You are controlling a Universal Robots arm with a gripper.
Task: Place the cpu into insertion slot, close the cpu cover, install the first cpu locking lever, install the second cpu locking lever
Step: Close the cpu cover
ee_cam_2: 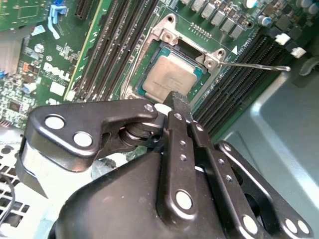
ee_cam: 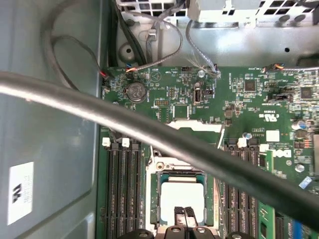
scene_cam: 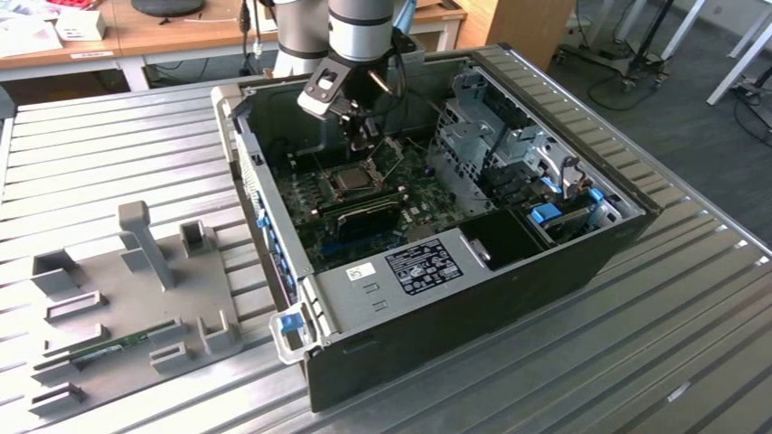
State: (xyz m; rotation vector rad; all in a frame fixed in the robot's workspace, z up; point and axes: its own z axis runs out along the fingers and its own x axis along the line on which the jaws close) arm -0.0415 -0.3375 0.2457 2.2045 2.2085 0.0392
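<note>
judging by how things lay, the cpu [ee_cam_2: 169,74] was already seated flat in the insertion slot [ee_cam: 158,196], near the middle of the green motherboard [ee_cam: 164,94] inside the open computer case [scene_cam: 579,244], so the step in hand looked to be closing the cpu cover. the gripper [ee_cam_2: 178,102] hung low over the chip's near edge with its jaws drawn together on nothing, the two tips side by side in both wrist views. the cpu cover [ee_cam: 197,126] appeared to stand raised at the socket's far side, seen almost edge-on; its exact tilt i could not tell. one thin wire locking lever [ee_cam_2: 254,65] stuck out free beside the socket, over the memory slots [ee_cam_2: 239,84]. to do this well, the closed tips should meet the cover's metal frame rather than the chip's silver top, and press it over slowly so the window settles around the chip without nudging it, with the free lever kept out of the fold.
</note>
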